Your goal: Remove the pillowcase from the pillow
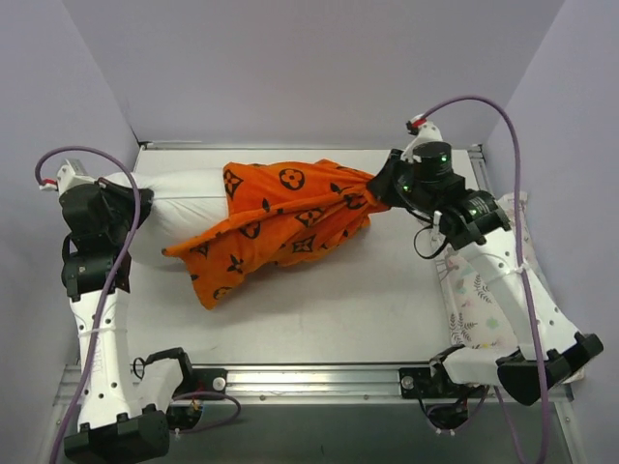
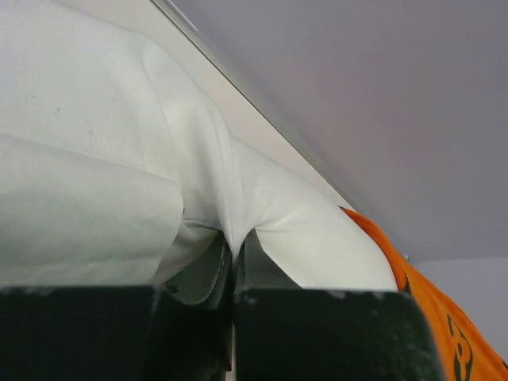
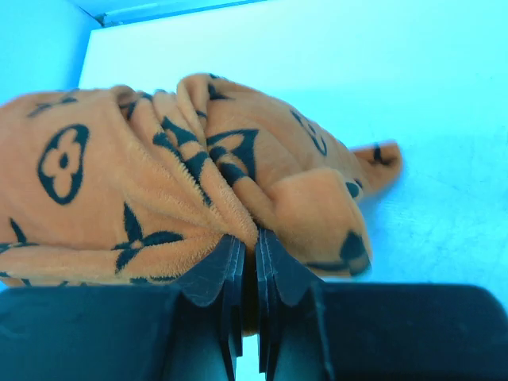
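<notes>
The orange pillowcase (image 1: pixel 280 217) with black motifs is held up above the middle of the table, bunched toward the right. The plain white pillow (image 1: pixel 184 208) sticks out of its left end. My left gripper (image 1: pixel 135 205) is shut on a fold of the white pillow (image 2: pixel 230 214) at the far left. My right gripper (image 1: pixel 379 193) is shut on the gathered right end of the pillowcase (image 3: pixel 238 206), pulling it taut. The pillowcase's orange edge shows at the right of the left wrist view (image 2: pixel 429 294). The white tag is not visible.
A white pillow with pastel animal print (image 1: pixel 479 300) lies at the right edge under my right arm. The table's back rim (image 1: pixel 290 147) and grey walls enclose the space. The metal front rail (image 1: pixel 309 372) runs between the arm bases.
</notes>
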